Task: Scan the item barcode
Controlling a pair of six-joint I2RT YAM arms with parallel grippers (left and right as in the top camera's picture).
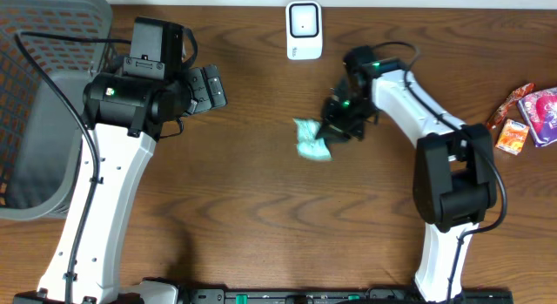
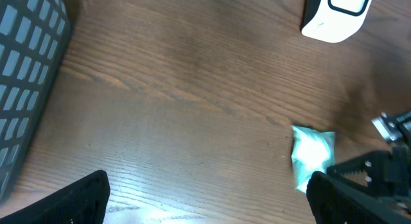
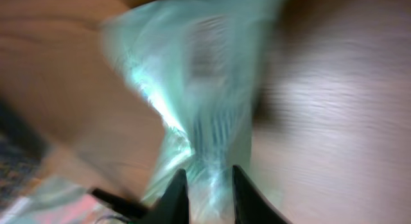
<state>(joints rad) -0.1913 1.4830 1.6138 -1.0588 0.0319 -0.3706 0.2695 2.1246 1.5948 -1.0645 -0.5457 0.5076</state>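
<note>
The item is a mint-green plastic packet point(image 1: 311, 140) held in my right gripper point(image 1: 338, 123), below the white barcode scanner point(image 1: 304, 30) that stands at the table's far edge. In the right wrist view the packet point(image 3: 192, 76) is blurred and its crinkled end sits pinched between my right gripper's point(image 3: 205, 174) two narrow-set fingers. My left gripper point(image 1: 209, 88) hovers open to the left, with nothing between its fingers point(image 2: 70, 201). From the left wrist view the packet point(image 2: 311, 153) shows at the right, and the scanner point(image 2: 337, 15) at the top right.
A grey mesh basket point(image 1: 43, 104) fills the table's left end and shows at the left wrist view's left edge point(image 2: 26, 76). Several red, orange and pink snack packets point(image 1: 526, 117) lie at the far right edge.
</note>
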